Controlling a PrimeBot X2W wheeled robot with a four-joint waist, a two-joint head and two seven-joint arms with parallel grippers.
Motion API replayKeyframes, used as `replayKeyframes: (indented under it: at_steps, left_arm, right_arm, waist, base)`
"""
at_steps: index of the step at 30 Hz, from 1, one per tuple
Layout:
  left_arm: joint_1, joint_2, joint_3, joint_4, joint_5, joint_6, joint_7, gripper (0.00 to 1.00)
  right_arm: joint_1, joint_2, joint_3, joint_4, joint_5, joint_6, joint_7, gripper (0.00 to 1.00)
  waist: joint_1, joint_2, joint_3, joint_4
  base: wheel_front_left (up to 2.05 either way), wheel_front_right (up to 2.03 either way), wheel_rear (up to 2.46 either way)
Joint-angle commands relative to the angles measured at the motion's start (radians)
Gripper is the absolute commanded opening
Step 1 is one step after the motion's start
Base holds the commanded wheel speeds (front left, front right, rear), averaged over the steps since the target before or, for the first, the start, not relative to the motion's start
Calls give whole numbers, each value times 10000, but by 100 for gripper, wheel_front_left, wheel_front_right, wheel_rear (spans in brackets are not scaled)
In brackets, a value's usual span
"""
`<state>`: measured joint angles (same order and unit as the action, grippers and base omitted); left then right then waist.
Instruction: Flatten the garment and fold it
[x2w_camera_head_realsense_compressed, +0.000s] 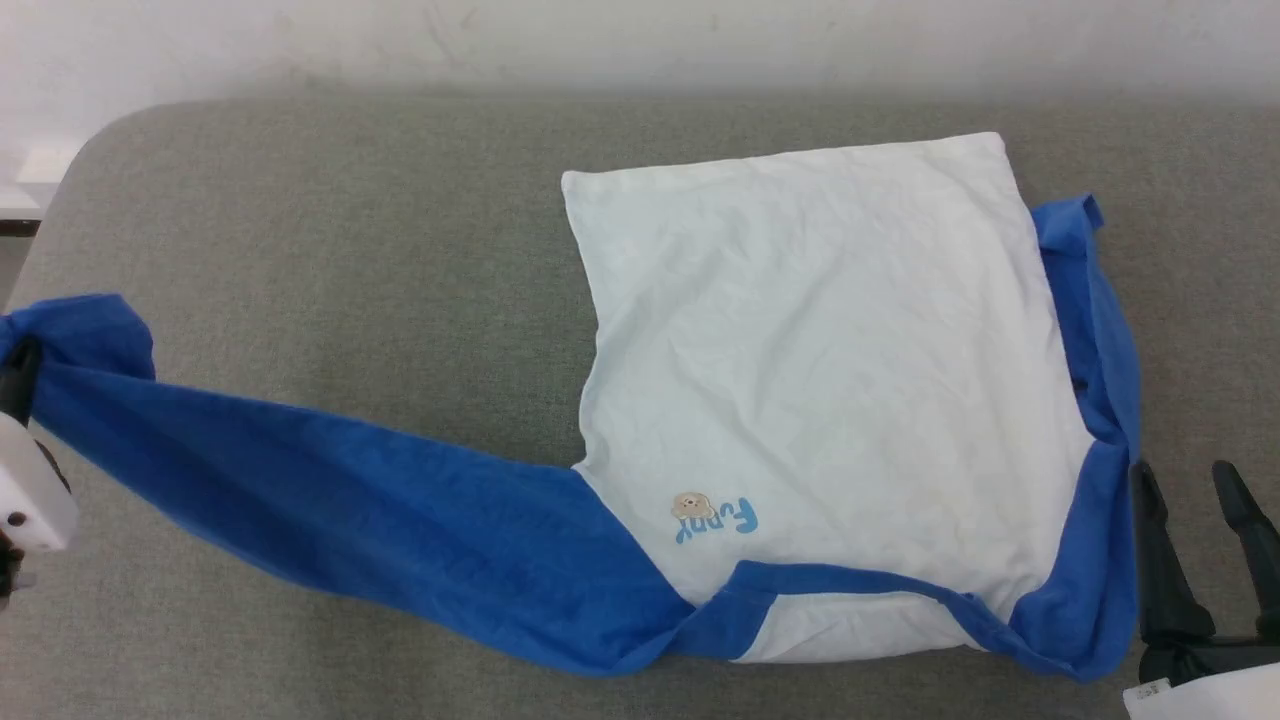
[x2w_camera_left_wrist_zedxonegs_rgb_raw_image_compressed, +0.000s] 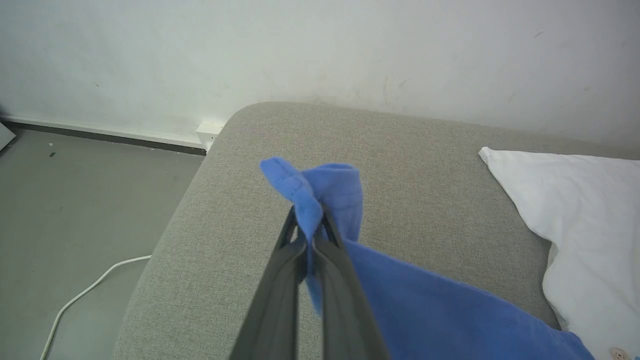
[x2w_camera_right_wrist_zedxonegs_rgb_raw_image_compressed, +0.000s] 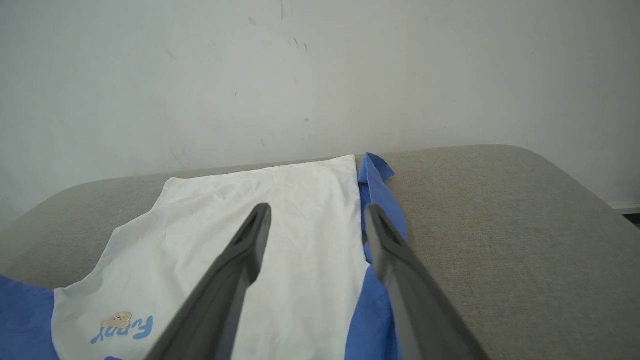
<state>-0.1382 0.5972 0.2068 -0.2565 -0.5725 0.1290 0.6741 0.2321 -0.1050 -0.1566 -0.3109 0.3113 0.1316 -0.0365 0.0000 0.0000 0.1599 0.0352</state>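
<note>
Left fingers are clenching the garment by its blue sleeve; right fingers are hovering released by its right edge.

The shirt lies flat on the grey cushion, a bit wrinkled. Its body is white, with a small bear and blue letters near the blue collar. One blue sleeve is stretched far out to the left, its end pinched in the left pincer. The other blue sleeve lies bunched along the right side.
</note>
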Motion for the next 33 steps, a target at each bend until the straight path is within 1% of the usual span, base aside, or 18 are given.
replayKeyframes:
  at_steps: [1,9,12,14,18,21,25,29,33]
  left_arm:
    - [157,2,77,-75,-19,69,29,0]
    - [448,91,226,-174,-72,122,136,0]
    - [464,165,276,-174,89,201,49,0]
    - [434,219,212,-251,223,229,19,0]
    - [-7,50,-216,-699,425,342,-118,0]
    - [-582,-250,-871,-1198,615,473,-120,0]
    - [-1560,-796,-2179,-1907,973,538,16,0]
    - [-2589,-1603,-3732,-2456,1224,454,266,0]
    - [-3508,-2568,-5313,-2333,1561,320,447,0]
  right_arm:
    - [88,44,-3,-64,-72,-9,12,100]
    - [241,157,-78,-181,-184,-9,161,100]
    - [282,188,-107,-240,-222,-9,215,100]
    - [301,201,-111,-274,-246,-9,249,100]
    - [353,231,-151,-335,-280,-9,288,100]
    - [389,251,-163,-383,-295,-9,311,100]
    - [370,266,-164,-456,-296,-9,343,100]
    - [283,277,-178,-488,-265,-9,325,100]
    - [241,293,-227,-437,-202,-9,255,100]
  waist:
    - [0,0,-69,-49]
    - [0,0,-313,-169]
    - [0,0,-367,-200]
    - [0,0,-395,-226]
    - [0,0,-427,-226]
    - [0,0,-416,-217]
    - [0,0,-356,-214]
    - [0,0,-249,-251]
    - [0,0,-140,-279]
  base:
    - [0,0,0]
    - [0,0,0]
    - [0,0,0]
    - [0,0,0]
    - [0,0,0]
    - [0,0,0]
    - [0,0,0]
    - [0,0,0]
    - [0,0,0]
